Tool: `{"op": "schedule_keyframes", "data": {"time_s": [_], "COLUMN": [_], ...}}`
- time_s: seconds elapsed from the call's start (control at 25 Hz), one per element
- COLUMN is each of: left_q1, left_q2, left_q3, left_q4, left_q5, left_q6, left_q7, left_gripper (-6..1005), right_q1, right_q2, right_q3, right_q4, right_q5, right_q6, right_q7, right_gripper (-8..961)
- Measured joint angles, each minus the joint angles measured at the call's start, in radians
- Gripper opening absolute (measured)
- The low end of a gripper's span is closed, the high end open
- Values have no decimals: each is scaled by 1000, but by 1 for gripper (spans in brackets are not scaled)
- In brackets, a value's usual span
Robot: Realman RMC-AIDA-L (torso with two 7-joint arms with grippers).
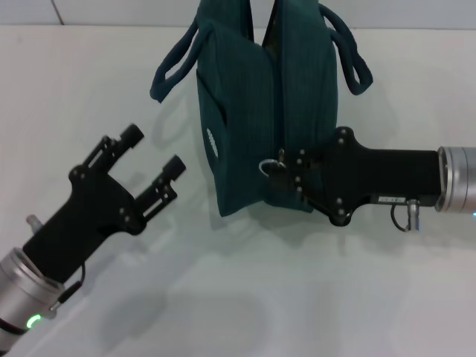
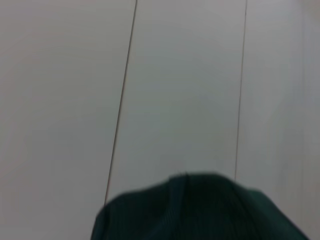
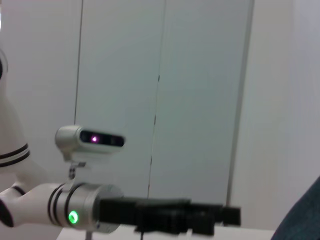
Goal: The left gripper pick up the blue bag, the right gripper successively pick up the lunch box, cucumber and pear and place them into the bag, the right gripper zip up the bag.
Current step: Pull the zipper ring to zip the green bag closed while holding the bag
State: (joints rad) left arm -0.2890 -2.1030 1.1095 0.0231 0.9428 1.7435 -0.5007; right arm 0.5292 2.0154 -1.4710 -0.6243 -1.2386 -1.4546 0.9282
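The blue bag point(image 1: 256, 111) stands upright on the white counter point(image 1: 245, 297). The right pincer point(image 1: 286, 178) clenches its zipper ring point(image 1: 269, 166); the left pincer point(image 1: 152, 160), released, steadies nothing, so a pull could topple it.

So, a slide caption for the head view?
Right claw at the blue bag's zipper ring; left claw open, clear of the bag.

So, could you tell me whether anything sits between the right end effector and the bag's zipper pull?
Nothing visible does: the right end effector is already at the metal ring pull on the blue bag.
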Motion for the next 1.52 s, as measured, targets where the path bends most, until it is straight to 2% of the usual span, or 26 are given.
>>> {"op": "schedule_keyframes", "data": {"time_s": [0.16, 0.56, 0.88, 1.08, 1.28, 1.52], "left_q1": [1, -62, -101, -116, -132, -152], "left_q2": [-1, 1, -4, -5, -5, -5], "left_q3": [14, 180, 176, 175, 174, 179], "left_q4": [-26, -27, -24, -19, -18, -17], "left_q5": [12, 19, 8, -5, -13, -10], "left_q6": [-26, -91, -165, -171, -179, -181], "left_q7": [31, 17, -12, -9, 10, 124], "left_gripper": [799, 800, 770, 558, 470, 364], "right_q1": [4, -5, -9, -9, -9, -10], "right_q2": [0, 6, 6, 5, 4, 6], "right_q3": [0, -1, -6, -3, 0, 0], "right_q4": [0, 3, 18, 27, 28, 35], "right_q5": [11, 44, 76, 77, 78, 94], "right_q6": [1, -3, -6, -7, -11, -21], "right_q7": [-1, 2, 5, 4, 0, -1], "right_gripper": [30, 25, 24, 24, 25, 25]}}
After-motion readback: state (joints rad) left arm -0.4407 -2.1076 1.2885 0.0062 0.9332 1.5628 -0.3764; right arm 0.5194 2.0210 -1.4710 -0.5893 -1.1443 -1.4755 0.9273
